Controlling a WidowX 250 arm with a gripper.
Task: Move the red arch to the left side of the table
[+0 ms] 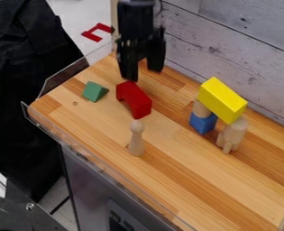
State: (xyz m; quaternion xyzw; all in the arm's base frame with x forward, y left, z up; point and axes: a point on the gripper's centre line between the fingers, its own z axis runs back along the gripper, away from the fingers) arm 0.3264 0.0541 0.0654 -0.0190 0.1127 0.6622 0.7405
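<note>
Camera view has the black two-finger robot gripper [143, 65] hanging with its jaws open and nothing in them, and the red arch block [136, 97] sits on the striped wooden table [186, 169], just below the jaws in the picture. The arch's long side slants from upper left to lower right, and the gap between the jaws runs mostly across it, so a small move toward the arch should let them pinch its two long sides.
</note>
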